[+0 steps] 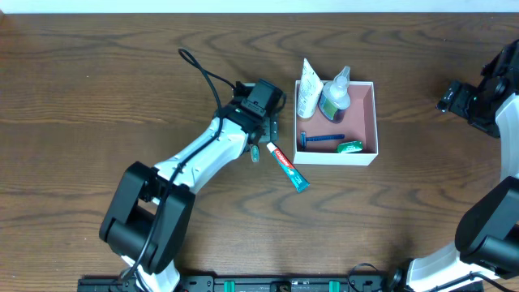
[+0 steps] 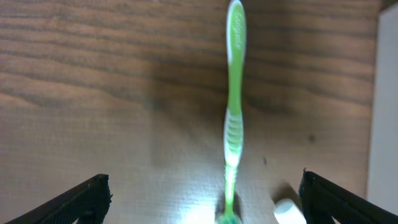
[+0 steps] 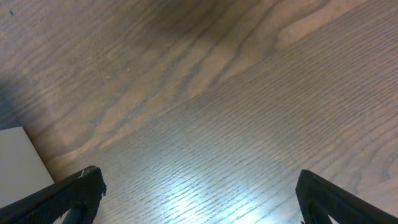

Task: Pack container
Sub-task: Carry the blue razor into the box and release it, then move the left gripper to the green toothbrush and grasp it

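Toothbrush (image 2: 233, 106) beneath left gripper (image 2: 202, 190); jaws spread

The tabletop (image 1: 97, 81) is dark brown wood with a wavy grain that fills most of the overhead view. Right of centre, in the upper half, the square white-walled container (image 1: 332, 157) sits flat on it. A toothpaste tube (image 1: 289, 168) lies slantwise just beside the container's lower left corner, its white cap (image 2: 289, 211) toward the upper left; whether tube and wall touch cannot be told. A green-and-white toothbrush (image 2: 233, 118) lies flat, running straight up the middle of the left wrist view, left of the cap.
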`<control>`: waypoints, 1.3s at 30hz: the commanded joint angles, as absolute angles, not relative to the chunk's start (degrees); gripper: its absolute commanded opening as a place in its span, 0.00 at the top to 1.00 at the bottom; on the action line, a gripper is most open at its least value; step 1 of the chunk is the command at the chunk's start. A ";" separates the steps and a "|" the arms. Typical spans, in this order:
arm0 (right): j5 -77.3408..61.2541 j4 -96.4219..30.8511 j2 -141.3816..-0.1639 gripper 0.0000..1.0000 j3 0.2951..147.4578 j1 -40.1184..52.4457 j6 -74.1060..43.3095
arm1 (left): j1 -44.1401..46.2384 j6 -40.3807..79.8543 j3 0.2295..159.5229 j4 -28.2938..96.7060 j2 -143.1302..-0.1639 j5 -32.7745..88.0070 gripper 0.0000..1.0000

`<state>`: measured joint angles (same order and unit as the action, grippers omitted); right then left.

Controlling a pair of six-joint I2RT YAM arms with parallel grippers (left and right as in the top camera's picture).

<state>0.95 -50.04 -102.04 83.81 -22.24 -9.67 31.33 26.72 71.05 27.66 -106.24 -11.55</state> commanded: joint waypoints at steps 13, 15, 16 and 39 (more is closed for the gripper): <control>1.26 -50.02 -102.45 0.01 83.70 -22.48 -10.24 | 28.58 23.62 71.11 24.84 -110.02 -9.43 0.04; 1.26 -50.02 -102.45 0.01 83.70 -22.48 -10.24 | 28.58 23.59 71.11 24.71 -110.45 -9.43 0.04; 1.26 -50.02 -102.45 0.01 83.70 -22.48 -10.24 | 28.58 23.62 71.11 24.69 -110.67 -9.43 0.04; 1.26 -50.02 -102.45 0.01 83.70 -22.48 -10.24 | 29.02 21.45 71.11 23.83 -112.92 -9.45 0.04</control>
